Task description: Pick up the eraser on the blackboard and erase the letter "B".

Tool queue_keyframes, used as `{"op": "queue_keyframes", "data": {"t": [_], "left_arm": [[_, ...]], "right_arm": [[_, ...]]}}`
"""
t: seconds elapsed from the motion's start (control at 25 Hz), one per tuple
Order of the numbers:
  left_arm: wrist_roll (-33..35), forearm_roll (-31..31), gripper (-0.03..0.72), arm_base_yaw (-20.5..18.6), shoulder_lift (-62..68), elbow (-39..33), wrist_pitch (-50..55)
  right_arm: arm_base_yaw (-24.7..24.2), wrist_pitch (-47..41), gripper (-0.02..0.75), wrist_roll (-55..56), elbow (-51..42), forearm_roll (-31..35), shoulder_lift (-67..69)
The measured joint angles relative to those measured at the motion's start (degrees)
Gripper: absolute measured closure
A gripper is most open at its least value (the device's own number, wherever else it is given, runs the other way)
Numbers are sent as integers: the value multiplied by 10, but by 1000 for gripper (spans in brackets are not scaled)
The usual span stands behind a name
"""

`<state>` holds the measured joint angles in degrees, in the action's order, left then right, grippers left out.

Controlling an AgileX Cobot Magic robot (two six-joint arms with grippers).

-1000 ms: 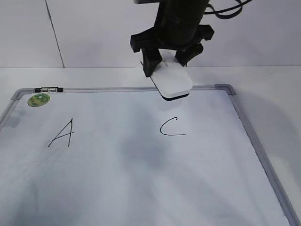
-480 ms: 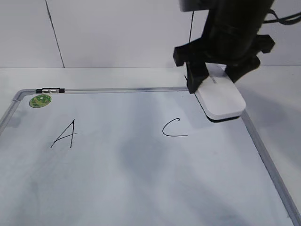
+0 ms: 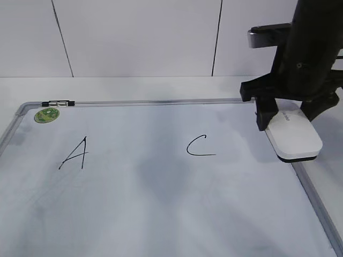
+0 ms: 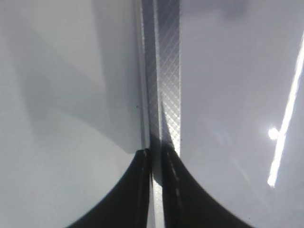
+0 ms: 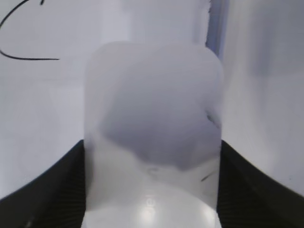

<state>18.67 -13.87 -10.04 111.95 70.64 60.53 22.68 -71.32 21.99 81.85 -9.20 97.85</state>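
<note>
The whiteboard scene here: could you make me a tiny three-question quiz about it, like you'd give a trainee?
1. True or false: the right gripper holds the eraser.
2. Which letters show on the blackboard? A) A, B, C. B) A and C only. C) B only.
3. Fill in: the eraser is at the board's ____ edge in the exterior view.

Key:
1. True; both fingers clamp its sides.
2. B; the "A" and "C" are there, with only a faint smudge between them.
3. Right, over the frame.
</note>
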Motion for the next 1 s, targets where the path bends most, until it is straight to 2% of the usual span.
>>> {"op": "queue_keyframes", "data": {"t": [0.4,0.76,1.0], "left_arm": [[0,-1,650,0,0,0,1],[0,-1,650,0,0,0,1],[0,-1,650,0,0,0,1]], "right_arm": [[-27,8,225,-17,-1,-21,62],[-36,90,225,-22,-1,-23,101],[-72,104,225,-28,-1,-23,118]]}}
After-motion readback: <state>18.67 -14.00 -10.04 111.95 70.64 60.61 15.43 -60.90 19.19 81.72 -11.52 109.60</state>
